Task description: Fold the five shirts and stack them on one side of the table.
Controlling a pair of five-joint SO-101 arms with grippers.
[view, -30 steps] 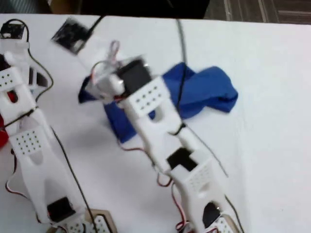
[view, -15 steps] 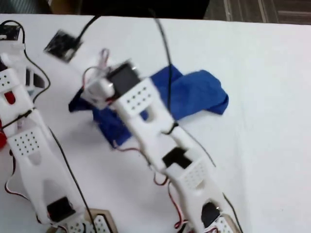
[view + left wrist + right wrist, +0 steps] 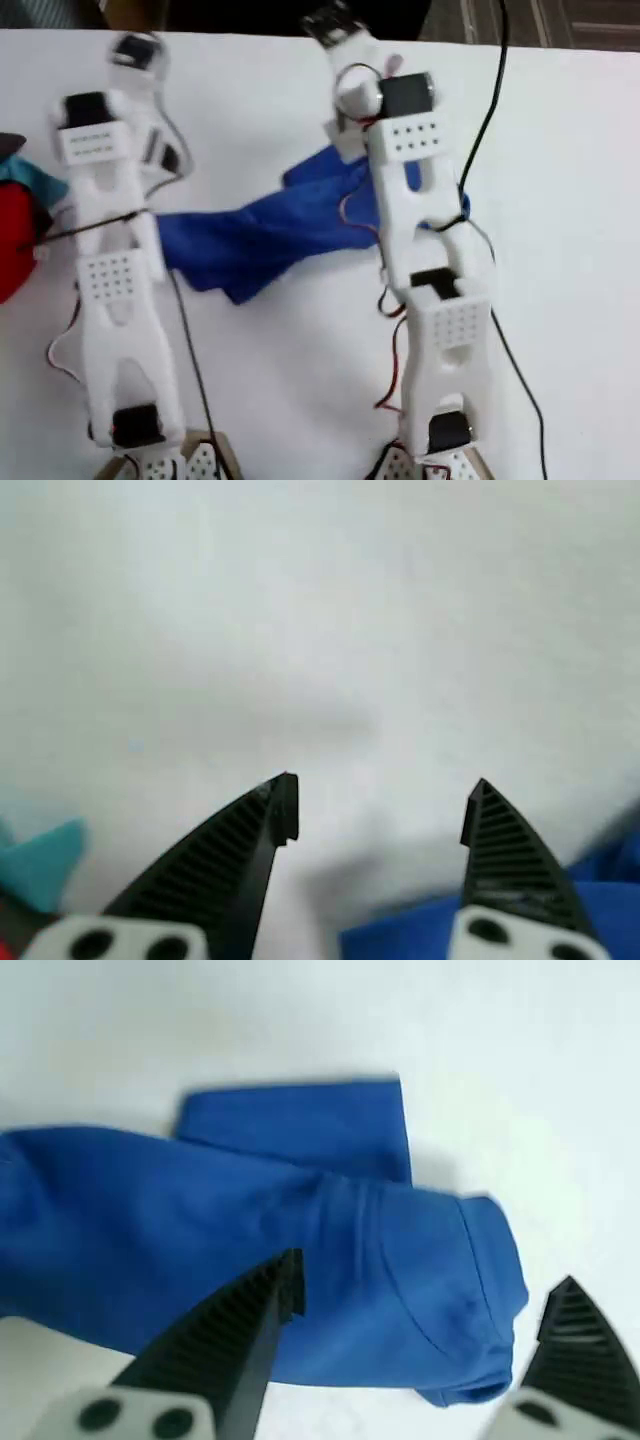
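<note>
Ideally, with the blue shirt (image 3: 270, 235) bunched across the counter (image 3: 560, 150) from eight o'clock toward one, the left hand (image 3: 381, 783) and right hand (image 3: 428, 1278), both wide open and empty, should pinch opposite edges to flatten it.

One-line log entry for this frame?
left tool: open, over bare table | right tool: open, over blue shirt | fold: not yet done
</note>
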